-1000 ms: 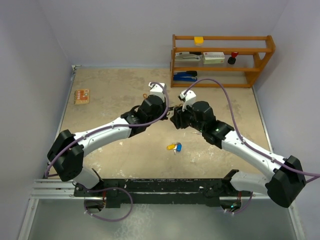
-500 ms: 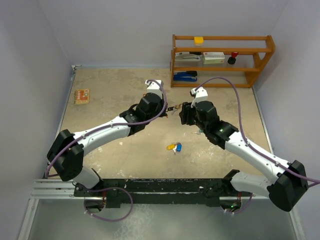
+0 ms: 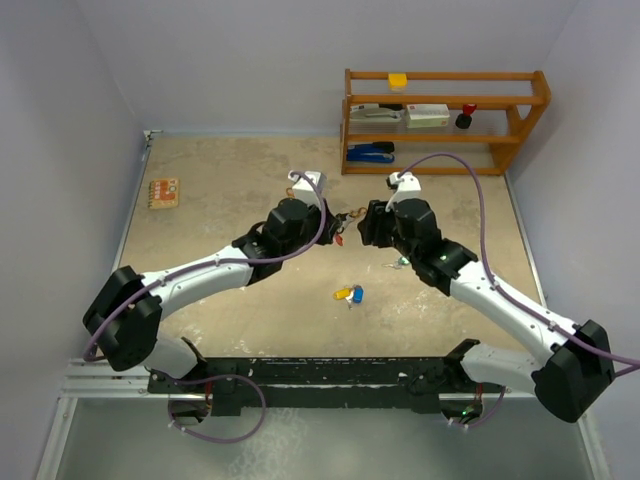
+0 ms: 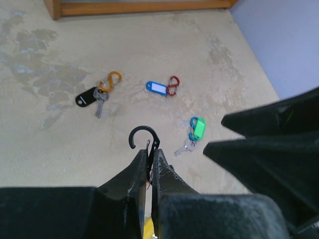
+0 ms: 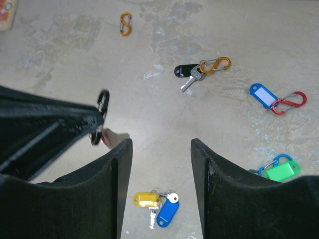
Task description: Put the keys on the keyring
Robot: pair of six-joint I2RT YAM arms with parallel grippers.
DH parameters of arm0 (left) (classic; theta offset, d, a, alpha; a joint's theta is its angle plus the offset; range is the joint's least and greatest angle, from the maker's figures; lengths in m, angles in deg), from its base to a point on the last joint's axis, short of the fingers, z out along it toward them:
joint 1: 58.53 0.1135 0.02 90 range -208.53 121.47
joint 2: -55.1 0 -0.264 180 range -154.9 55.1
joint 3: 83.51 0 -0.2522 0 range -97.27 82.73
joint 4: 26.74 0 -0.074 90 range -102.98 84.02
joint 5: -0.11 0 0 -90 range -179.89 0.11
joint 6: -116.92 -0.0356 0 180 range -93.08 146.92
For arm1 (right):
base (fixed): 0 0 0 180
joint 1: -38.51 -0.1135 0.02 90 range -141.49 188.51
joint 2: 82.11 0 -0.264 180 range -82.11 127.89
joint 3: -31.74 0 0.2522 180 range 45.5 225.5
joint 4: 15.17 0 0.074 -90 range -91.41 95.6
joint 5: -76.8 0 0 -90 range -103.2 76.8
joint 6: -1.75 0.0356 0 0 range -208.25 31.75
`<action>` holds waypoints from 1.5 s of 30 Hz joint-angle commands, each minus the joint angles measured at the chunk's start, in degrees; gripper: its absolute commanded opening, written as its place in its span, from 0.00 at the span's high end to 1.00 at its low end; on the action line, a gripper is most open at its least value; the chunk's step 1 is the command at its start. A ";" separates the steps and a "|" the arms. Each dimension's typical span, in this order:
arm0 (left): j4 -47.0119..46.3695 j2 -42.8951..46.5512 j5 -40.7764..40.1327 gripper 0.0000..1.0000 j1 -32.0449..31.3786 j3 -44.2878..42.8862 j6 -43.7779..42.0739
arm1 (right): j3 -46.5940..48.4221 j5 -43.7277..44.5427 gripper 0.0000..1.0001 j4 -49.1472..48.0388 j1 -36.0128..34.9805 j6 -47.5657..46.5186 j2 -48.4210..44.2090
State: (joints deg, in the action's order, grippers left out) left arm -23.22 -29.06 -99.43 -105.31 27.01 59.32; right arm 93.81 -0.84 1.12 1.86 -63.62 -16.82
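Observation:
My left gripper (image 4: 151, 151) is shut on a black keyring clip (image 4: 143, 135), whose open hook sticks out past the fingertips. A red-tagged key (image 5: 106, 138) hangs under it. My right gripper (image 5: 161, 142) is open and holds nothing, a short way right of the left gripper (image 3: 335, 222) above the table. Below it lie the yellow- and blue-tagged keys (image 5: 157, 204). Farther off lie a black-tagged key on an orange clip (image 5: 199, 69), a blue tag on a red clip (image 5: 275, 98) and a green-tagged key on a blue clip (image 4: 195, 130).
A loose orange clip (image 5: 124, 23) lies on the far part of the table. A wooden shelf (image 3: 445, 120) with a blue stapler and boxes stands at the back right. A small orange card (image 3: 164, 192) lies at the far left by the wall.
The two grippers were pressed together a second ago. The right gripper has drawn back to the right and opened wider; the left still grips the black clip and has shifted slightly nearer.

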 commanded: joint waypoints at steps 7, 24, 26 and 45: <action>-10.77 2.88 8.86 1.00 -0.06 5.21 -8.76 | 1.94 -2.24 0.48 -3.62 1.21 8.21 -2.87; -14.51 1.69 14.55 1.00 -1.40 4.99 -17.12 | 1.69 -6.97 0.51 -5.57 2.67 14.18 -0.10; -14.39 1.36 14.87 1.00 -1.78 4.68 -18.01 | 1.60 -7.31 0.51 -5.94 2.79 14.52 -0.11; -17.64 2.57 13.10 1.00 -3.75 5.00 -20.71 | 0.87 -9.71 0.69 -7.11 3.31 16.86 0.98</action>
State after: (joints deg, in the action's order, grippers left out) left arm -35.94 -28.47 -85.88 -108.57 32.16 39.85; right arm 94.03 -9.32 -2.71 4.84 -48.04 -15.35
